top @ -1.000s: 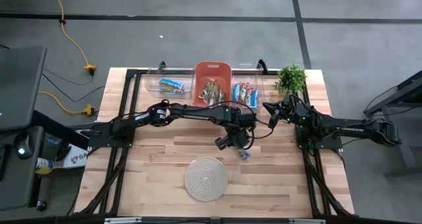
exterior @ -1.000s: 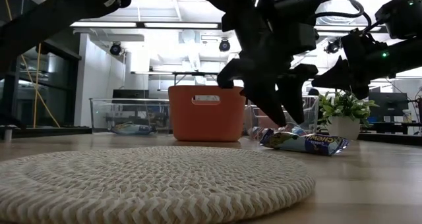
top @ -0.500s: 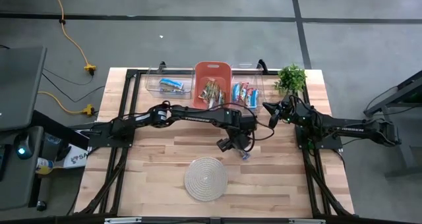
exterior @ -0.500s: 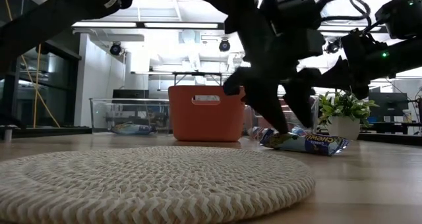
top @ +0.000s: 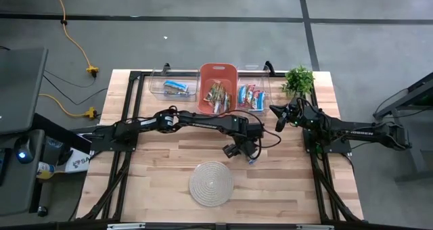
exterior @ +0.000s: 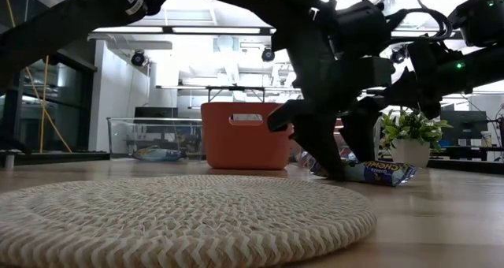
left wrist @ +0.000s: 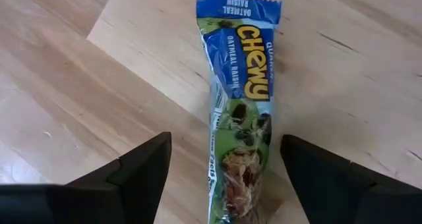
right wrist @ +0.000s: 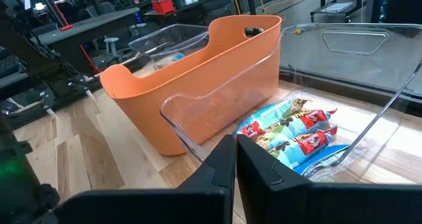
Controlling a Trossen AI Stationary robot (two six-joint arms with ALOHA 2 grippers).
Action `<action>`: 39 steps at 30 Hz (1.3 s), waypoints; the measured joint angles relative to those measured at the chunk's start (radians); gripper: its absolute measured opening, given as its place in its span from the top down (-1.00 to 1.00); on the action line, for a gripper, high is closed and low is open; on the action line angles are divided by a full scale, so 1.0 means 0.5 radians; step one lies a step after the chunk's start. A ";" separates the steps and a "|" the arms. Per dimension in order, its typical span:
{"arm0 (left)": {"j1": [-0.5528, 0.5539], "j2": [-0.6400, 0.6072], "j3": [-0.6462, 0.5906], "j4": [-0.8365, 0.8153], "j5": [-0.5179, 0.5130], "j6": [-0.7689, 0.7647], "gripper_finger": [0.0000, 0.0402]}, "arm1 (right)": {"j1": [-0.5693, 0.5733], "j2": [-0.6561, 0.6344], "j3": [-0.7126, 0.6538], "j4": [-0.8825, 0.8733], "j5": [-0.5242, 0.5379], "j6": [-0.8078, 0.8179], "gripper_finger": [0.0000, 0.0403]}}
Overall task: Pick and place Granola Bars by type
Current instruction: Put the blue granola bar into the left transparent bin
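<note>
A blue granola bar (left wrist: 241,112) lies flat on the wood table, right of centre; it also shows in the high view (top: 252,159) and the low view (exterior: 378,172). My left gripper (left wrist: 224,178) is open and low over it (top: 246,154), one finger on either side of the bar's near end with a gap to each. My right gripper (right wrist: 235,165) is shut and empty, hovering (top: 274,110) by the right clear bin (top: 254,88), which holds red-and-blue bars (right wrist: 293,135).
At the far edge stand a clear bin with a blue bar (top: 173,87), an orange bin with tan bars (top: 217,93), the right clear bin, and a potted plant (top: 298,80). A round coiled rope mat (top: 210,181) lies near the front.
My left gripper has come down toward the table over the blue bar, so that its open fingers now stand low on either side of the bar. The bar has stayed where it was.
</note>
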 joint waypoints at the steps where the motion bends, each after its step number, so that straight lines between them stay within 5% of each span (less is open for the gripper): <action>1: 0.000 0.000 0.000 0.002 -0.002 0.000 -0.43 | 0.000 -0.001 -0.001 0.000 0.001 0.000 1.00; 18: 0.002 0.005 -0.005 -0.080 0.118 -0.060 0.23 | 0.000 -0.001 0.000 0.000 0.000 0.000 1.00; 39: -0.001 -0.011 0.071 -0.151 0.068 -0.391 0.58 | 0.000 0.000 0.000 0.000 0.000 0.000 1.00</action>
